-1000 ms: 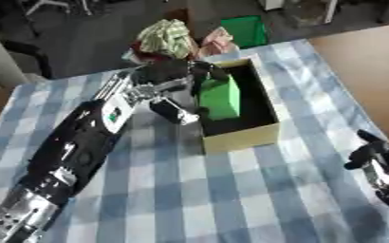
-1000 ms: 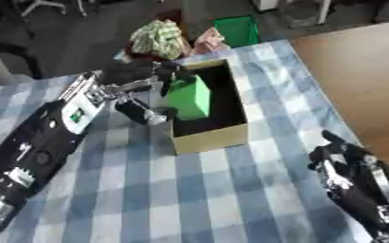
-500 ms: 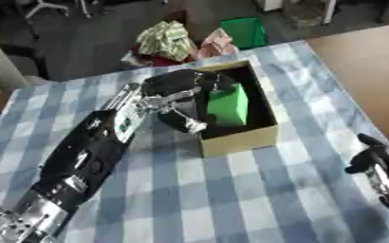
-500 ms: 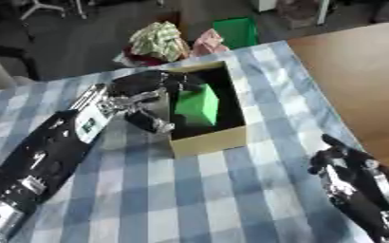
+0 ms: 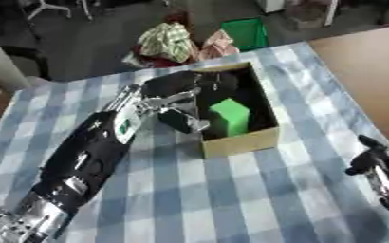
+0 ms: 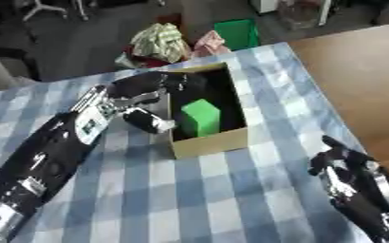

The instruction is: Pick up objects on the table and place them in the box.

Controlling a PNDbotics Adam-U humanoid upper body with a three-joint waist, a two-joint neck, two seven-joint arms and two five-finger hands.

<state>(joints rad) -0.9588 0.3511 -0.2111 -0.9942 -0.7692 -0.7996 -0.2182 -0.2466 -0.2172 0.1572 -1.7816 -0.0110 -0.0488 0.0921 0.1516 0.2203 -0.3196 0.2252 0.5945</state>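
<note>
Box (image 5: 241, 140) at frame centre holding green block (image 5: 230, 116); left hand (image 5: 184, 85) open above its rim; right hand (image 6: 340, 163) open, lower right.

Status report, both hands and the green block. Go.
Left hand open at the box rim. Right hand idle, lower right. Green block inside box, released. Nothing in the way.

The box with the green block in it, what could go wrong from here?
The left hand reaches over the near-left rim of the box, with its thumb outside the wall; drawing back, it might catch the rim and drag or tip the box. The green block stands upright inside beside the hand, so a brush could topple it. The right hand idles at the lower right.
</note>
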